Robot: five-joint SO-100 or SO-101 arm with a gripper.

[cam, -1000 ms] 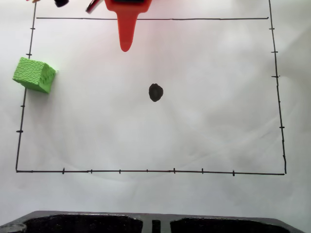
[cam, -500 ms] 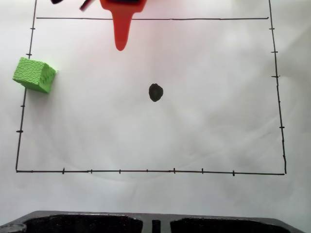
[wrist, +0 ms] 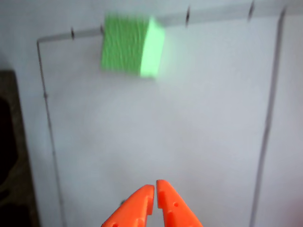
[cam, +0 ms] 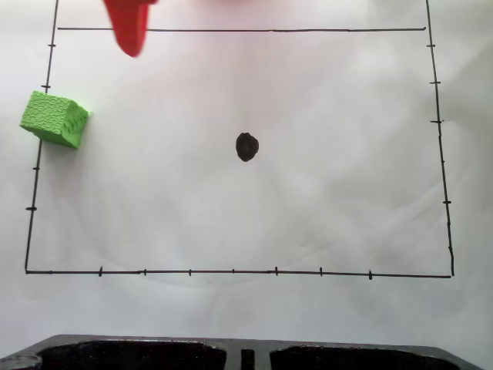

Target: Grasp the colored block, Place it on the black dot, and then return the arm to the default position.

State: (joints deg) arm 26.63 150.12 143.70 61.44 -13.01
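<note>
Your arm's orange gripper (wrist: pixel 155 188) is hanging above the white paper (cam: pixel 339 208) with its two pointed tips pressed together and nothing between them, seen at the bottom of the wrist view. In the fixed view one finger (cam: pixel 129 31) is dipping in from the top edge, left of centre and crossing the upper border line (cam: pixel 308 30). The green block (cam: pixel 54 118) is sitting on the drawn frame's left line, well apart from the gripper; in the wrist view it is lying ahead, blurred, near the frame's far corner (wrist: pixel 132 46). The black dot (cam: pixel 246 146) is lying bare mid-sheet, well apart from both.

You are likely looking at the approach to the grasp. The risk: coming down with the tips together would push or tip the light cube instead of straddling it. The cube is also standing turned to the frame, so a poorly squared wrist may pinch corners and let it twist out.
</note>
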